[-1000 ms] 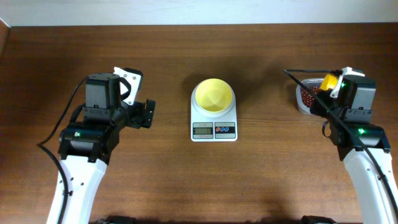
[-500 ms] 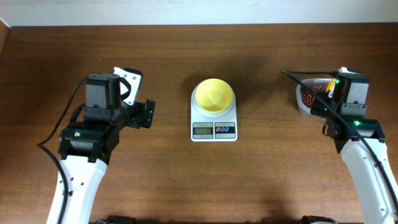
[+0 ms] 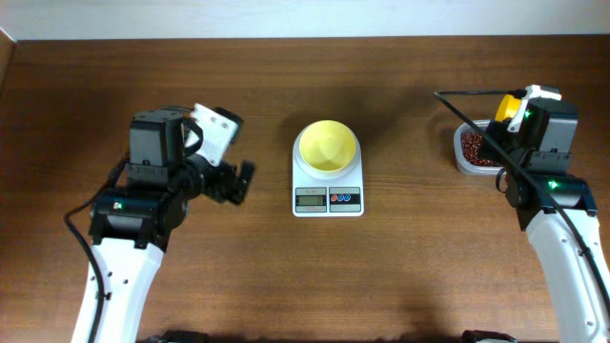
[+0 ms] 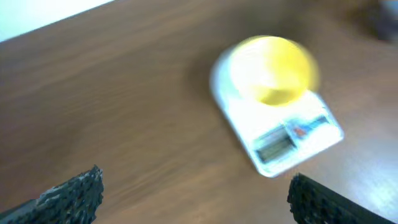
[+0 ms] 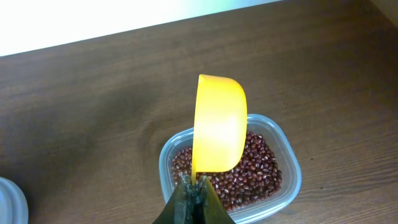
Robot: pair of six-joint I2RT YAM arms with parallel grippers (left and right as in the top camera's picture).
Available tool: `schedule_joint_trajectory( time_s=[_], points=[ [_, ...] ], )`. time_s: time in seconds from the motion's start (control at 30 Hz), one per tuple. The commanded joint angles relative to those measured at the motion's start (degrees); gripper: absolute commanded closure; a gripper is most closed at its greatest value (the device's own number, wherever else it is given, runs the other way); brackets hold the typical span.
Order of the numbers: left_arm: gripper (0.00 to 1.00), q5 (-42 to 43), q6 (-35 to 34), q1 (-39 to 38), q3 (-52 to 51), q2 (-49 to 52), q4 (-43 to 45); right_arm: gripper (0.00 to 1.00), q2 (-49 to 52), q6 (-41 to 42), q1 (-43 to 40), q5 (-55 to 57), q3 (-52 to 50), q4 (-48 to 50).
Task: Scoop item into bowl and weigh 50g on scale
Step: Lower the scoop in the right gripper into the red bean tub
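The pale yellow bowl sits on the white scale at the table's middle; both show blurred in the left wrist view, bowl and scale. The red-brown beans fill a clear plastic tub at the right, also seen from overhead. My right gripper is shut on the handle of a yellow scoop, held on edge above the tub. My left gripper is open and empty, left of the scale, over bare table.
The brown wooden table reaches a pale wall at the back. The white scale's edge shows at the lower left edge of the right wrist view.
My left wrist has turned and shifted toward the scale. My right gripper has lifted the yellow scoop slightly, back over the tub.
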Motion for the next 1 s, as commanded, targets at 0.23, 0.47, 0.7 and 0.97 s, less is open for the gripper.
schedule_joint_trajectory(
  time_s=[0.23,0.47,0.7,0.97],
  points=[
    [0.01,11.5,19.3,0.2,4.5,0.1,-13.3,0.96,-0.5,0.3,-0.1,-1.7,1.6,0.1],
    [0.01,8.6,19.3,0.2,5.6,0.1,-13.3,0.96,-0.5,0.3,-0.1,-2.1,1.6,-0.5],
    [0.01,8.6,19.3,0.2,5.6,0.1,-13.3,0.96,-2.8,0.2,-0.1,-2.1,1.6,-4.9],
    [0.01,8.6,19.3,0.2,5.6,0.1,-13.3,0.96,-2.8,-10.5,-0.1,-2.6,1.6,-14.9]
  ],
)
